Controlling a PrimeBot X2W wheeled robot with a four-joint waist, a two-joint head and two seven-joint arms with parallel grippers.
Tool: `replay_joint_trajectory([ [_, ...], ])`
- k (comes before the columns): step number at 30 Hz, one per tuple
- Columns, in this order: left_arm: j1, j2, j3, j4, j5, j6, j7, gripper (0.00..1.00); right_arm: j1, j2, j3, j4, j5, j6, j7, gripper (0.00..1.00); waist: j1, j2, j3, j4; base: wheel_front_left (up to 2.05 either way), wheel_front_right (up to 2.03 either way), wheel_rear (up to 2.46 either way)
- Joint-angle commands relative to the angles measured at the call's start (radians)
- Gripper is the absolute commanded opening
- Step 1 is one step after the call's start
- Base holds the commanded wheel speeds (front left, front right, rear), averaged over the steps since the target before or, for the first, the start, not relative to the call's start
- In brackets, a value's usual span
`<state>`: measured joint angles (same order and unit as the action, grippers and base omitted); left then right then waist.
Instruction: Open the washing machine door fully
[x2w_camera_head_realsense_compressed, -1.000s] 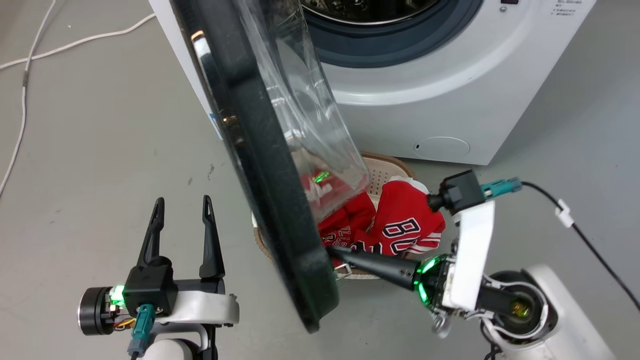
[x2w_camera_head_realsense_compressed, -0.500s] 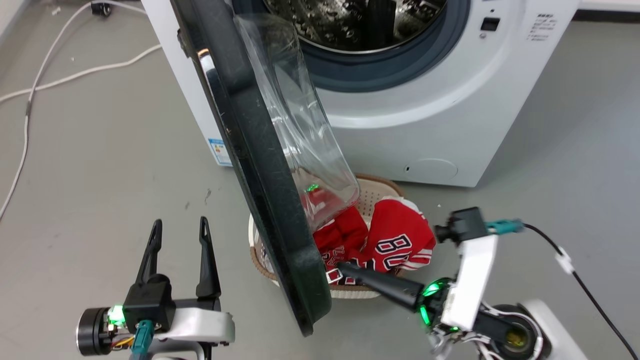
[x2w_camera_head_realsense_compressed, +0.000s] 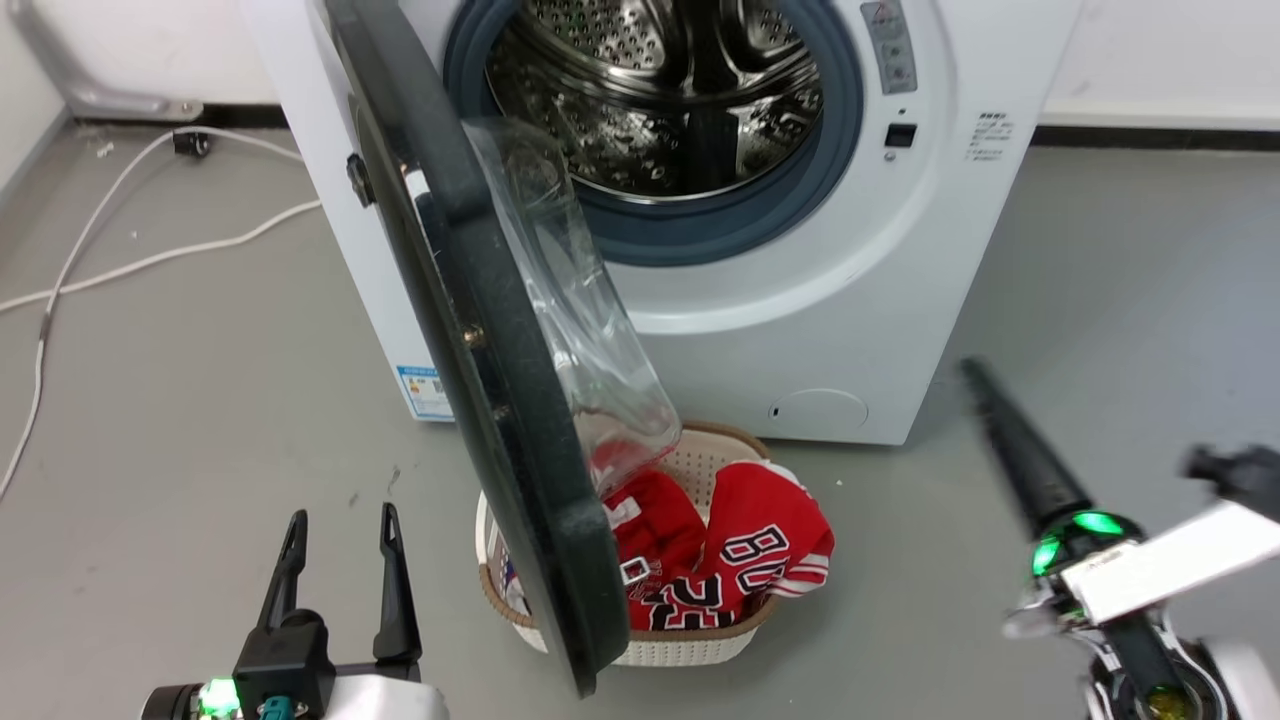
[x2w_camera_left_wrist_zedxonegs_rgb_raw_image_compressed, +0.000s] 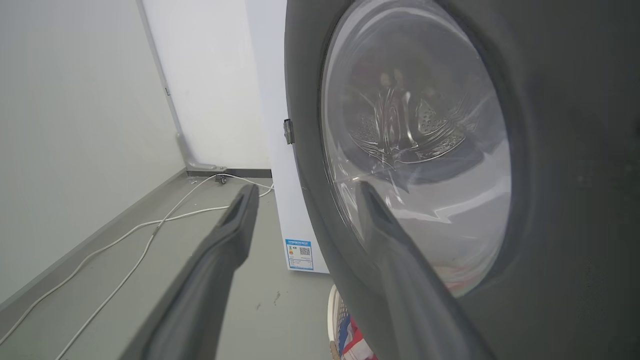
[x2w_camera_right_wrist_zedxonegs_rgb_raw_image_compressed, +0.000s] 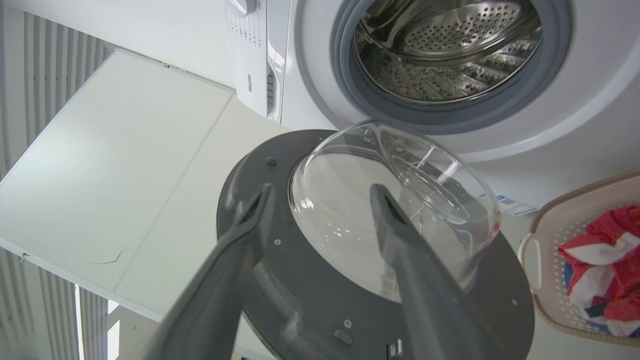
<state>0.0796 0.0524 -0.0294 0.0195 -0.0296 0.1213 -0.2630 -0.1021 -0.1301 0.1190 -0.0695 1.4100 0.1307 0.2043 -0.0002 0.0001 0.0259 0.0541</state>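
Note:
The white washing machine (x2w_camera_head_realsense_compressed: 800, 330) stands ahead with its steel drum (x2w_camera_head_realsense_compressed: 670, 100) exposed. The washing machine door (x2w_camera_head_realsense_compressed: 470, 330), black with a clear bulging glass bowl (x2w_camera_head_realsense_compressed: 570, 300), is hinged on the left and swung out edge-on toward me. My left gripper (x2w_camera_head_realsense_compressed: 340, 520) is open at the lower left, left of the door and apart from it. In the left wrist view the left gripper (x2w_camera_left_wrist_zedxonegs_rgb_raw_image_compressed: 305, 189) faces the door's outer face (x2w_camera_left_wrist_zedxonegs_rgb_raw_image_compressed: 550, 150). My right gripper (x2w_camera_head_realsense_compressed: 975, 375), blurred, is off to the right, clear of the door. The right gripper (x2w_camera_right_wrist_zedxonegs_rgb_raw_image_compressed: 322, 192) is open, facing the door's inner side (x2w_camera_right_wrist_zedxonegs_rgb_raw_image_compressed: 280, 280).
A woven laundry basket (x2w_camera_head_realsense_compressed: 690, 655) holding red jerseys (x2w_camera_head_realsense_compressed: 760, 540) sits on the floor under the door's lower edge. White cables (x2w_camera_head_realsense_compressed: 150, 260) trail over the grey floor at left. A wall runs behind the machine.
The right gripper has left the door's lower inner edge and swung out to the right. The head camera has tilted up, showing more of the drum. The left gripper has stayed open.

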Motion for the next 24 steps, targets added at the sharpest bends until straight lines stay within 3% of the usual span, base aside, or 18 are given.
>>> replay_joint_trajectory([
  [1,0.013,0.003,0.003,-0.005,0.006,-0.002,-0.003,1.0,0.015,-0.022,-0.006,-0.02,-0.079,0.0,-0.069,1.0,0.0002,-0.0001,-0.013,-0.011,0.0,0.0,0.0],
  [5,0.026,0.002,0.01,-0.011,0.009,-0.003,-0.003,1.0,0.052,-0.08,0.027,-0.002,-0.382,0.0,-0.355,1.0,0.0002,-0.0001,-0.023,-0.023,0.0,0.0,0.0],
  [7,0.032,0.002,0.01,-0.011,0.011,-0.004,-0.003,1.0,0.056,-0.099,0.026,0.03,-0.512,0.0,-0.44,1.0,0.0002,-0.0001,-0.027,-0.027,0.0,0.0,0.0],
  [10,0.037,0.002,0.012,-0.013,0.009,-0.002,-0.003,1.0,0.069,-0.091,-0.018,0.064,-0.717,0.0,-0.468,1.0,0.0002,-0.0001,-0.032,-0.034,0.0,0.0,0.0],
  [16,0.034,0.001,0.009,-0.017,0.01,-0.005,-0.003,1.0,0.107,-0.013,-0.13,-0.015,-1.118,0.0,-0.469,1.0,0.0002,-0.0001,-0.031,-0.039,0.0,0.0,0.0],
  [18,0.034,0.001,0.01,-0.017,0.012,-0.006,-0.003,1.0,0.136,0.029,-0.151,-0.028,-1.174,0.0,-0.469,1.0,0.0002,-0.0001,-0.032,-0.04,0.0,0.0,0.0],
  [24,0.039,0.0,0.01,-0.018,0.014,-0.005,-0.003,1.0,0.194,0.07,-0.18,-0.051,-1.263,0.0,-0.469,1.0,0.0002,-0.0001,-0.032,-0.038,0.0,0.0,0.0],
])
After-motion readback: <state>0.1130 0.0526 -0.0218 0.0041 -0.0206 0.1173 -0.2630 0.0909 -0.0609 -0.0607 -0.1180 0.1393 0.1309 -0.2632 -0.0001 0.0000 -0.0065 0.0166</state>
